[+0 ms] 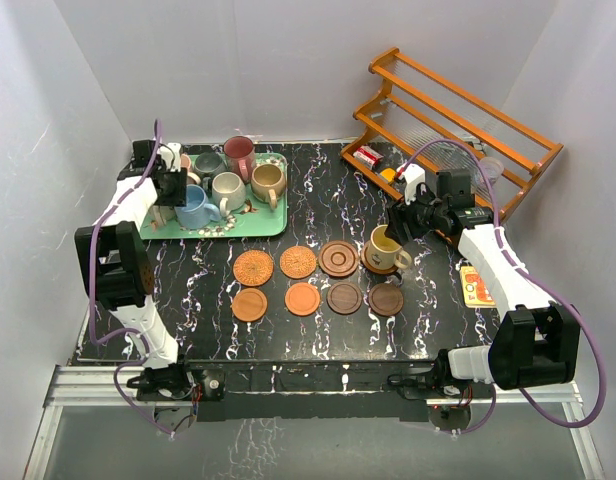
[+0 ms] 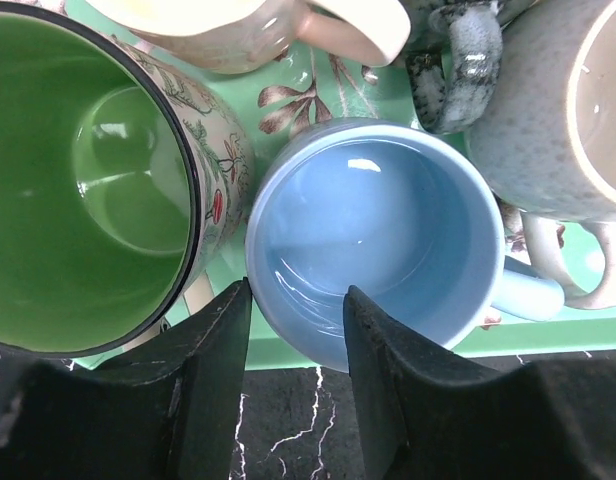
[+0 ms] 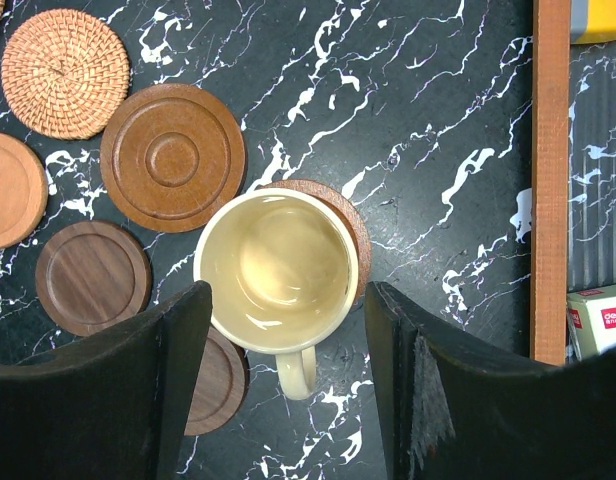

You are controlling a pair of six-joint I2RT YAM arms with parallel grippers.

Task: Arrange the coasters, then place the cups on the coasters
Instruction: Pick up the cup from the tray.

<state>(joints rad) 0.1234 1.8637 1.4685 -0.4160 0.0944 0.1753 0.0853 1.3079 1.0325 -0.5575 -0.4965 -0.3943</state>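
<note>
Black marble with white veins covers the surface (image 1: pixel 188 280). At its 10 o'clock a mint-green tray (image 1: pixel 273 228) is crowded with mugs (image 1: pixel 228 190). The left hand (image 2: pixel 298 292) hangs over the tray's near edge, jaws partly apart astride the near wall of the light blue mug (image 2: pixel 378 230). One finger is outside and one over the bowl, with a gap showing on the inner side.

A green mug (image 2: pixel 98 170) stands just beside the blue one at its 9 o'clock, and a speckled grey mug (image 2: pixel 548 110) at 2 o'clock (tight quarters). In the top view the arm covers the green one.

Eight coasters (image 1: pixel 302 299) lie in two rows at the centre. The yellow-cream mug (image 3: pixel 273 250) stands on the far row's 3 o'clock coaster. The right wrist view shows its glossy inside and its handle at 6 o'clock. The right hand (image 3: pixel 288 288) is above this mug, and does not grip it.

A wooden rack (image 1: pixel 458 110) fills 2 o'clock. An orange card (image 1: pixel 476 285) lies at 3 o'clock, its print unreadable. A white box (image 3: pixel 600 320) reads "deli", legible only from the right wrist
</note>
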